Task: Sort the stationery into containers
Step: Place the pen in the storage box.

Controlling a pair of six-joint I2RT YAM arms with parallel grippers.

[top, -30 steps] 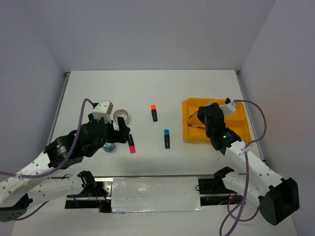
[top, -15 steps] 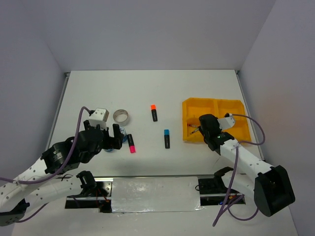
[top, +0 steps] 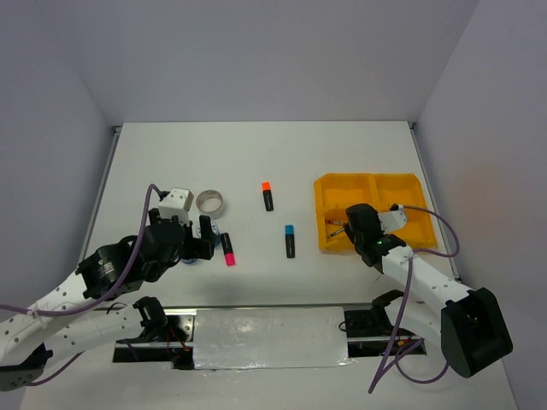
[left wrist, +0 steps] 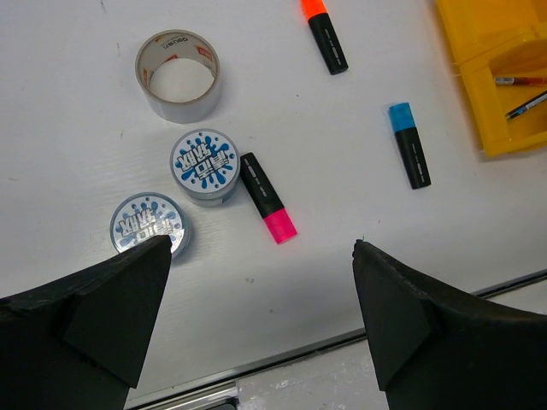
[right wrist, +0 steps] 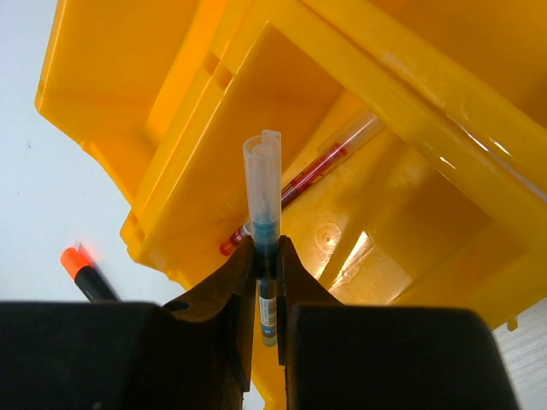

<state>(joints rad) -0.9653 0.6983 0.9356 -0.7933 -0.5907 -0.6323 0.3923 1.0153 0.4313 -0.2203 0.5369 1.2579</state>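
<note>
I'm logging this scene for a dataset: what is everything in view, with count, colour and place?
tray: one, yellow-orange, table's right side
red pen: one, in the tray's near-left compartment
blue pen: one, held over that compartment
orange-capped highlighter: one, black, mid-table
blue-capped highlighter: one, black, mid-table
pink-capped highlighter: one, black, beside a tub
tubs: two, blue-white, left
tape ring: one, grey, beyond the tubs
left gripper: open, above the tubs
right gripper: fingers shut on the blue pen

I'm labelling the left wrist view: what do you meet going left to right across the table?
Nearer tub, farther tub, pink-capped highlighter, orange-capped highlighter, blue-capped highlighter, yellow tray. The tape ring spans both tubs, so I leave it out.
</note>
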